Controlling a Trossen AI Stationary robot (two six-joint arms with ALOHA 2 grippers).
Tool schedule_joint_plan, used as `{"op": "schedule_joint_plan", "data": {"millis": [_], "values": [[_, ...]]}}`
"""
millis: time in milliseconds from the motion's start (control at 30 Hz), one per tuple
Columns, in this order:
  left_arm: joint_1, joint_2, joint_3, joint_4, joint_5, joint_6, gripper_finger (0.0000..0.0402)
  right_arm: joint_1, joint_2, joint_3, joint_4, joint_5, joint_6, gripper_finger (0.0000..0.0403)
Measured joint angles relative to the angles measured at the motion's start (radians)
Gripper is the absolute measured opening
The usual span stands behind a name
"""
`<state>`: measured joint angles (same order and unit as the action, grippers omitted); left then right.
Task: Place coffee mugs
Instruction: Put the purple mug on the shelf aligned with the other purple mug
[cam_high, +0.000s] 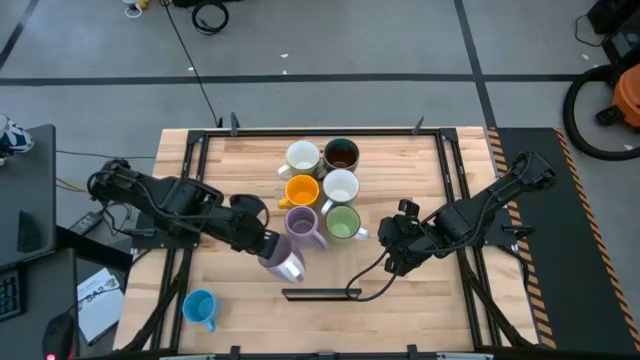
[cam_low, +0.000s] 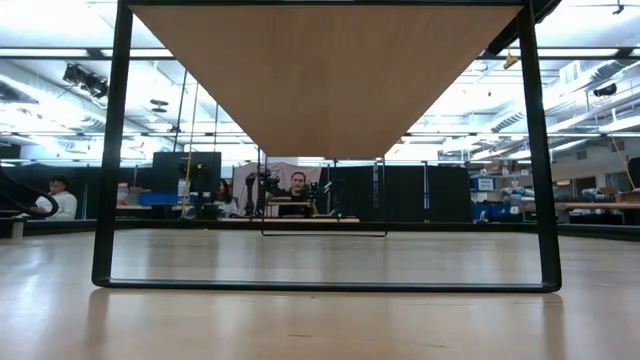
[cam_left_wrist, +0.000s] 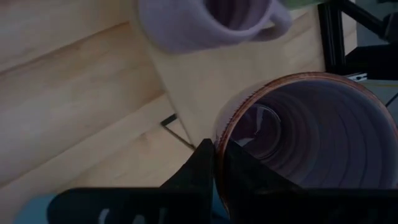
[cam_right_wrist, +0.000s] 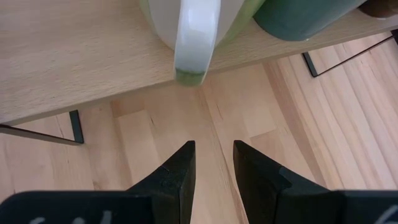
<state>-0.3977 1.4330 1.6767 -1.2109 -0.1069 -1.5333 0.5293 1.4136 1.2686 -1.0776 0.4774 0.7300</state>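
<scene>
My left gripper pinches the rim wall of a lavender mug, tilted at 7 o'clock of the mug cluster. Ceramic: I judge it rigid, smooth, chippable; the thin rim grip looks liable to slip. My right gripper, jaws narrowly parted and empty, waits at 4 o'clock. A blue mug stands apart; I have open tabletop leftward.

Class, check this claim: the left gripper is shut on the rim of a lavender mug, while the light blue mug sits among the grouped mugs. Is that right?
Not quite. The left gripper is shut on the lavender mug, but the high view shows the light blue mug standing alone near the table's front left corner, apart from the group.
</scene>
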Motion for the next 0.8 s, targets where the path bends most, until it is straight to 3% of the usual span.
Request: {"op": "schedule_joint_plan", "data": {"millis": [367,800], "values": [[-0.012,0.197,0.305,-0.237,-0.084,0.000,0.0021,0.000,0.000,0.000,0.000,0.000,0.000,0.0113],[-0.011,0.300,0.323,-0.296,-0.119,-0.006,0.0021,0.000,0.000,0.000,0.001,0.003,0.000,0.0114]]}}
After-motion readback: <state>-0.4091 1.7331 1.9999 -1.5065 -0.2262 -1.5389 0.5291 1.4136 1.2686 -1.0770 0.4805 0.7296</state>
